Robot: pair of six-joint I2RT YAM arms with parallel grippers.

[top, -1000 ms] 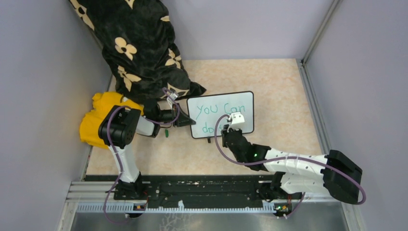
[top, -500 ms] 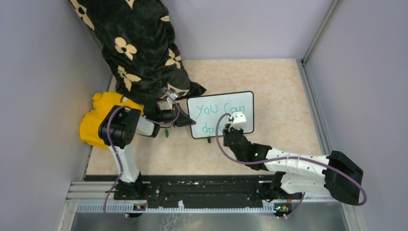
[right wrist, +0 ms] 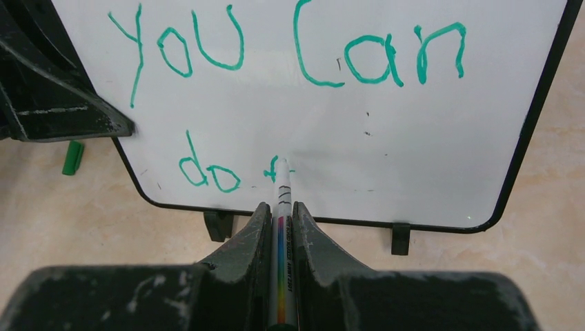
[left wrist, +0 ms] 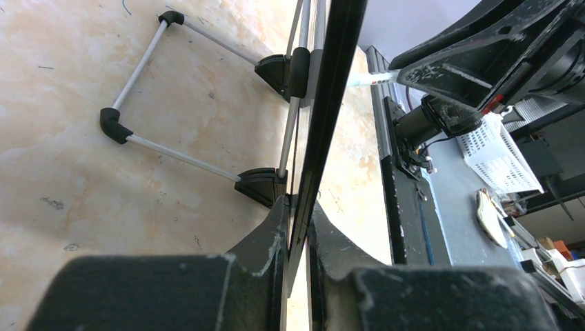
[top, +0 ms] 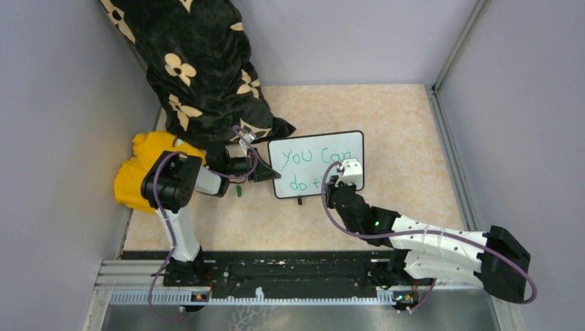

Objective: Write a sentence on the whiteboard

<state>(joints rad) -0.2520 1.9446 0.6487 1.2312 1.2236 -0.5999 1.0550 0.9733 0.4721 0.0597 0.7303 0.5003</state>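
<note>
The whiteboard stands upright on the tan table on its two little black feet. My left gripper is shut on its left edge; in the left wrist view the jaws pinch the black frame. The sentence is in green marker and reads "you can" above "do t". My right gripper is shut on a white marker, whose tip touches the board at the "t". From above, the right gripper sits in front of the board's lower middle.
A green marker cap lies on the table by the board's lower left corner. A black flowered cloth and a yellow cloth lie at the back left. Grey walls enclose the table; a black rail runs along the near edge.
My right gripper has moved right along the second line with the marker, and a "t" has appeared after "do". The left gripper and the board have stayed still.
</note>
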